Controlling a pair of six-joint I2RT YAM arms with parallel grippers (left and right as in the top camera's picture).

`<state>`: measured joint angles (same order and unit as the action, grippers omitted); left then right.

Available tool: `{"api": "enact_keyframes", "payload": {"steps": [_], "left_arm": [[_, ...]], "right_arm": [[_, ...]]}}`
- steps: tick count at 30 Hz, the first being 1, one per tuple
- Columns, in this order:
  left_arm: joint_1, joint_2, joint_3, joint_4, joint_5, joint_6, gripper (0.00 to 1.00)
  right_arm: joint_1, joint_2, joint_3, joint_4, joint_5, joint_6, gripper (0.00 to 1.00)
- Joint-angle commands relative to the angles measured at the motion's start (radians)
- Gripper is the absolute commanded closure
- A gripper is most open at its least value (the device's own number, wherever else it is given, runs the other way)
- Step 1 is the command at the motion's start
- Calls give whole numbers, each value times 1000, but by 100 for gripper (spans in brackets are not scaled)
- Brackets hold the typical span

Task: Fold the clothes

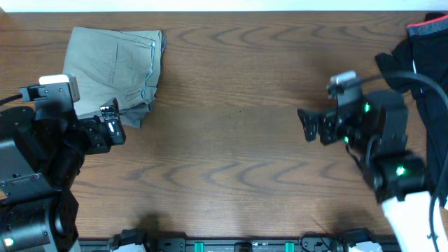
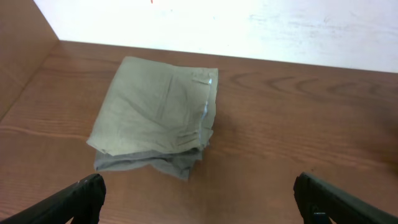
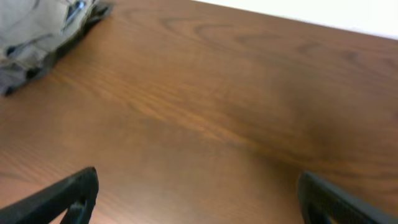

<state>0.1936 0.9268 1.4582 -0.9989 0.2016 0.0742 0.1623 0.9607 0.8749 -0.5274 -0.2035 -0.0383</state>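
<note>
Lying folded at the far left of the desk (image 1: pixel 231 161), the khaki-green trousers (image 1: pixel 115 70) (image 2: pixel 158 112) form a neat stack with grey cloth (image 2: pixel 124 163) showing beneath. The left end effector (image 1: pixel 114 124) hovers just beside the stack's near edge, released, jaws wide. The right end effector (image 1: pixel 306 124) hangs over bare wood, well apart from the stack, also released. A dark garment (image 1: pixel 420 49) lies crumpled at the right edge.
</note>
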Motion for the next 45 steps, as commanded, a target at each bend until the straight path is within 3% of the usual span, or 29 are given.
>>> {"api": "enact_keyframes", "payload": {"steps": [1, 6, 12, 20, 45], "left_arm": [[1, 0, -1, -3, -12, -5, 2], [1, 0, -1, -3, -12, -5, 2], [1, 0, -1, -3, -12, -5, 2], [1, 0, -1, -3, -12, -5, 2], [1, 0, -1, -3, -12, -5, 2]], "right_arm": [[9, -134, -174, 142, 66, -37, 1], [9, -381, -408, 280, 65, -53, 1], [8, -684, -587, 284, 66, -70, 1], [8, -946, -775, 286, 62, -71, 1], [8, -948, -819, 345, 57, -71, 1]]}}
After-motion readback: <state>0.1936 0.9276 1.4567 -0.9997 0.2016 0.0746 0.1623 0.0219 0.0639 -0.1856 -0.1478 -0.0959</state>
